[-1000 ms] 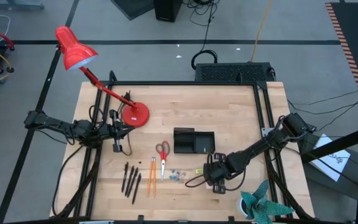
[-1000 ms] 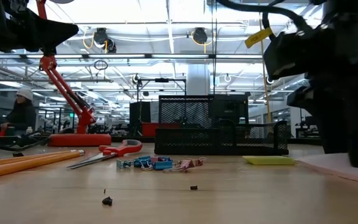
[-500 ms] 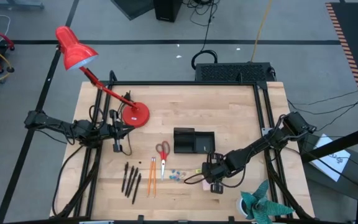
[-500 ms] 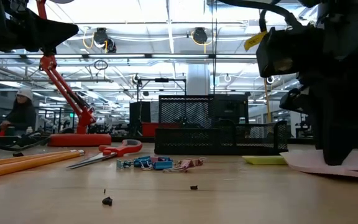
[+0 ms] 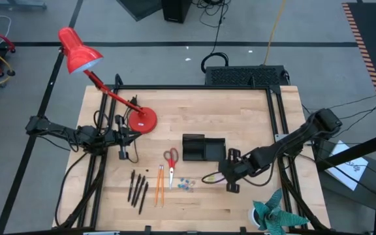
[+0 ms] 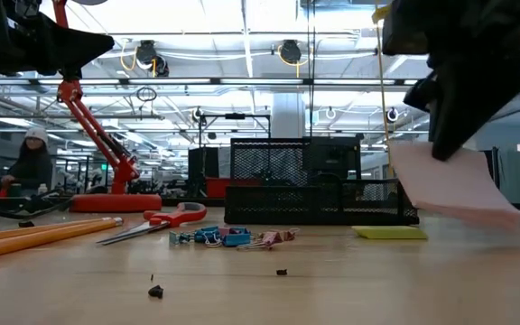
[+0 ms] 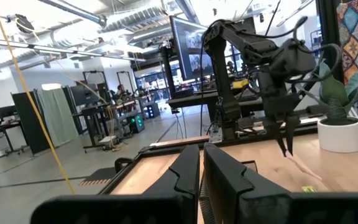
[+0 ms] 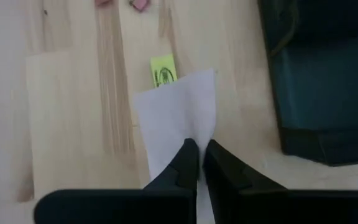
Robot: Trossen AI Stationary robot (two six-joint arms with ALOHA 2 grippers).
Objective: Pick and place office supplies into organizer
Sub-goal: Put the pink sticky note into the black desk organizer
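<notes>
Change first, seen from above: the right gripper (image 5: 230, 175) has shifted nearer the organizer (image 5: 203, 148), and it has closed since a second ago. The left gripper (image 5: 123, 154) waits shut beside the red lamp (image 5: 140, 121) on the wooden table (image 5: 240, 117).

Low view: the pink note pad (image 6: 452, 185), earlier flat on the wood, now hangs tilted clear of it beside the organizer (image 6: 319, 200); workshop racks lie behind.

Right wrist view: the fingers (image 8: 180, 169) pinch the pad (image 8: 178, 118) by its edge; the yellow piece (image 8: 162, 70) lies just beyond, beside the organizer (image 8: 319, 74).
</notes>
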